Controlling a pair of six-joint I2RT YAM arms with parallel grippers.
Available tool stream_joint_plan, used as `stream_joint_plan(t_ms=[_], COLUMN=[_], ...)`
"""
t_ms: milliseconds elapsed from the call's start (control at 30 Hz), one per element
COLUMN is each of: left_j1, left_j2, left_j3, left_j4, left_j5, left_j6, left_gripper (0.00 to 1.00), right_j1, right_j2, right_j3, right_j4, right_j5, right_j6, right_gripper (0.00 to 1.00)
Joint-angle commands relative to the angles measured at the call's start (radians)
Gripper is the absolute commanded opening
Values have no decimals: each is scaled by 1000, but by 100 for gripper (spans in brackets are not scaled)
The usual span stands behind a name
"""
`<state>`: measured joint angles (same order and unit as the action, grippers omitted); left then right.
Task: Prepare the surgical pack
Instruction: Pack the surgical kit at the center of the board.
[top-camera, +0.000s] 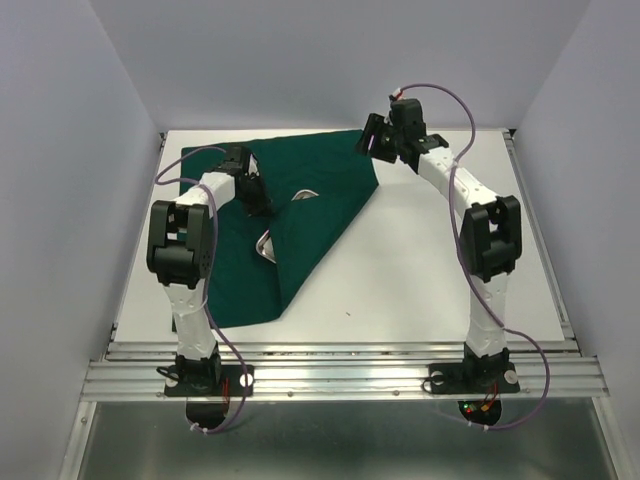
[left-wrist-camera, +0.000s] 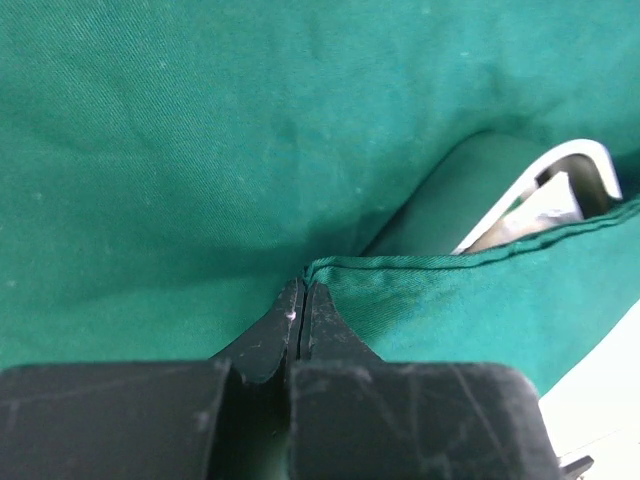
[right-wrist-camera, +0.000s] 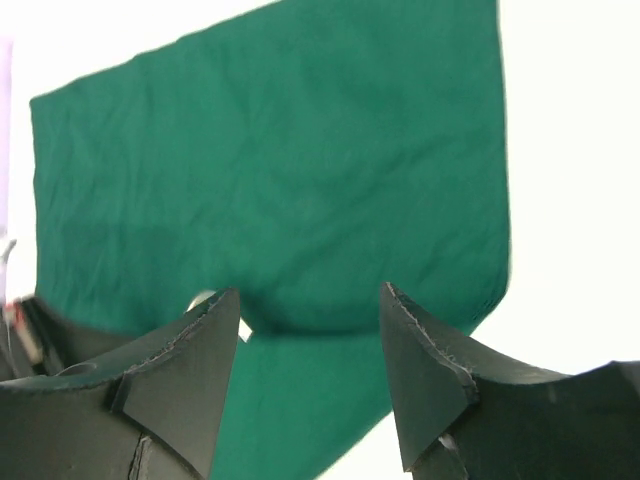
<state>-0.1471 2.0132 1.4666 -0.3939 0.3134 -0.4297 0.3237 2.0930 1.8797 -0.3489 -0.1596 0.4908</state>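
The left gripper (left-wrist-camera: 303, 300) is clenched, its tips pressed together right at the hemmed corner of a folded flap of the dark green drape (left-wrist-camera: 200, 150); whether cloth is pinched between them I cannot tell. Just beyond the tips, to their right, the steel tray (left-wrist-camera: 590, 160) shows its rim from under that flap. The right gripper (right-wrist-camera: 310, 300) hangs above the drape with jaws parted wide and empty, cloth lying beyond its fingers and white table (right-wrist-camera: 570, 150) to their right.

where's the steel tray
Top view, left of centre: the steel tray sits mostly under the folded green drape, rim peeking out beside the left gripper.
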Motion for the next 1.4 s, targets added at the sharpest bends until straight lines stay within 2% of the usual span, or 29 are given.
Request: stream_joint_plan(t_ms=[0, 100, 333, 433, 700, 867, 900, 1000, 1033, 1100, 1267, 1367], left_j1=[0, 0, -2, -2, -2, -2, -2, -2, -2, -5, -29, -60], left_j2=[19, 28, 48, 50, 70, 79, 82, 88, 88, 85, 59, 39], left_j3=[32, 31, 24, 15, 0, 3, 1, -2, -5, -15, -64, -98], left_j4=[-8, -11, -20, -20, -14, -19, -17, -19, -17, -14, 0, 18], left_j5=[-34, -40, -46, -45, -43, -45, -43, -40, -37, -37, -34, -27], left_j6=[12, 16, 26, 31, 37, 39, 40, 42, 43, 45, 42, 28], left_gripper=[0, 0, 0, 0, 0, 0, 0, 0, 0, 0, 0, 0], right_j1=[-50, -51, -51, -51, -51, -40, -29, -29, -29, -29, -38, -38], right_j2=[108, 250, 464, 532, 625, 668, 668, 639, 624, 557, 395, 297], right_j3=[177, 295, 528, 555, 584, 611, 613, 587, 546, 489, 233, 133], right_j4=[-16, -27, -48, -32, 18, 14, 14, 14, 21, 34, 96, 110], right_j5=[35, 127, 155, 141, 68, 35, 32, 54, 92, 121, 221, 272], right_j6=[-12, -34, -104, -119, -130, -141, -141, -117, -110, -92, -70, -70], right_gripper=[63, 62, 63, 67, 66, 49, 39, 20, 9, 1, 1, 1])
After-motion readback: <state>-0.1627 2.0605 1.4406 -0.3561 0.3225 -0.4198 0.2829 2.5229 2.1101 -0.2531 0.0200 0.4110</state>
